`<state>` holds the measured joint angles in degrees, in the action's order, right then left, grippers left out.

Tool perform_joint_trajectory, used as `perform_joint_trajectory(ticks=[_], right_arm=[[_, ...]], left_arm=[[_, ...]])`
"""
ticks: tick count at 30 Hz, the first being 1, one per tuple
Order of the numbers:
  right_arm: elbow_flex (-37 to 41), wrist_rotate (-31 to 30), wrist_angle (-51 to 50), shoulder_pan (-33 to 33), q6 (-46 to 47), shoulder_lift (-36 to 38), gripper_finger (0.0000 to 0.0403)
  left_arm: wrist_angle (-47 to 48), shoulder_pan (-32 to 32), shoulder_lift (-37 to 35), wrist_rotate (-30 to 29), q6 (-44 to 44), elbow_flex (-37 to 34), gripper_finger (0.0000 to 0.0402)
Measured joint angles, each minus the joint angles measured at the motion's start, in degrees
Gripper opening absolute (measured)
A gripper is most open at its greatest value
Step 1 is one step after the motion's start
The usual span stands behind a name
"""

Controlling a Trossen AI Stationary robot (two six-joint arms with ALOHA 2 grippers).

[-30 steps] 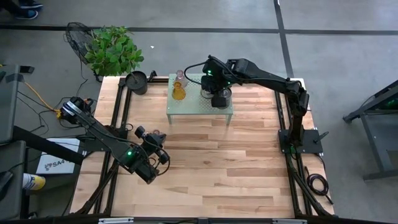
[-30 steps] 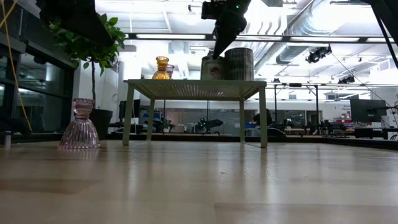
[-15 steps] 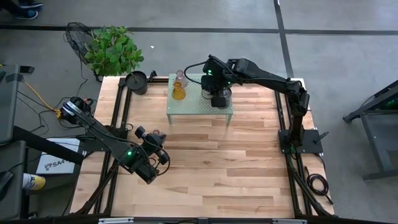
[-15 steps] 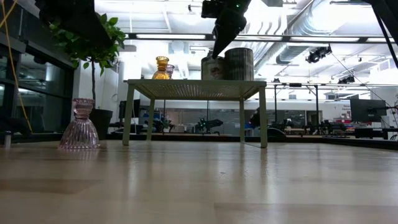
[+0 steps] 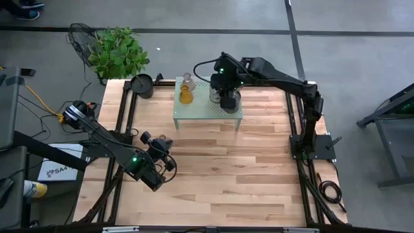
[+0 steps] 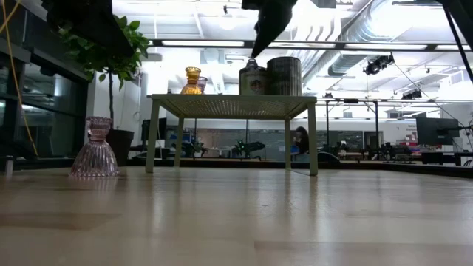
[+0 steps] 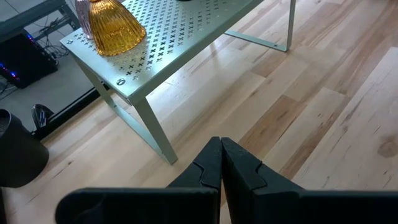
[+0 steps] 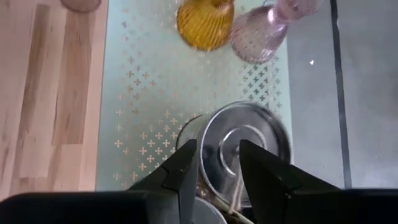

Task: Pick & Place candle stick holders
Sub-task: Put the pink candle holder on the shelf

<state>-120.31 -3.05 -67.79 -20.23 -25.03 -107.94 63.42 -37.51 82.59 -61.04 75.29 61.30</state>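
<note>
The worktop [image 5: 213, 168] is pale wood planking in a dark metal frame, standing on a grey floor marked with dark lines. A small pale-green perforated stand [image 5: 197, 110] sits near its far edge. On the stand are an amber glass holder [image 5: 186, 97], a pink glass holder [image 5: 188, 80] and silvery metal holders [image 6: 270, 76]. Another pink glass holder [image 6: 94, 149] stands on the worktop planks.

The right gripper [image 8: 214, 165] hovers above a silvery holder, fingers parted, gripping nothing. The left gripper [image 7: 221, 165] waits over the worktop's near left area, fingers closed together, empty.

A potted plant [image 5: 118, 52] and a black pot [image 5: 141, 84] stand by the far left corner. Beyond is an open hall with ceiling ducts. Partly legible writing on a white box at the left.
</note>
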Motion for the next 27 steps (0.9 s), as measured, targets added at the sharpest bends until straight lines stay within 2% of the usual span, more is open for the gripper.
perform_joint_trajectory(ticks=[9,15,21,27], right_arm=[[-7.51,0.52,-10.46,1.45,3.15,0.46,0.0115],[-5.23,0.24,-13.45,4.32,3.77,5.56,0.0115],[6.27,-0.07,-8.80,5.72,6.76,15.12,0.0114],[27.37,-0.27,3.56,7.52,9.93,28.99,0.0114]], left_arm=[[0.17,0.01,0.00,0.00,-0.02,0.00,0.0001],[0.66,0.00,0.00,0.19,-0.01,0.00,0.0001],[0.65,0.01,0.00,0.68,0.00,0.00,0.0001],[0.60,0.01,0.00,0.70,0.00,0.00,0.0001]])
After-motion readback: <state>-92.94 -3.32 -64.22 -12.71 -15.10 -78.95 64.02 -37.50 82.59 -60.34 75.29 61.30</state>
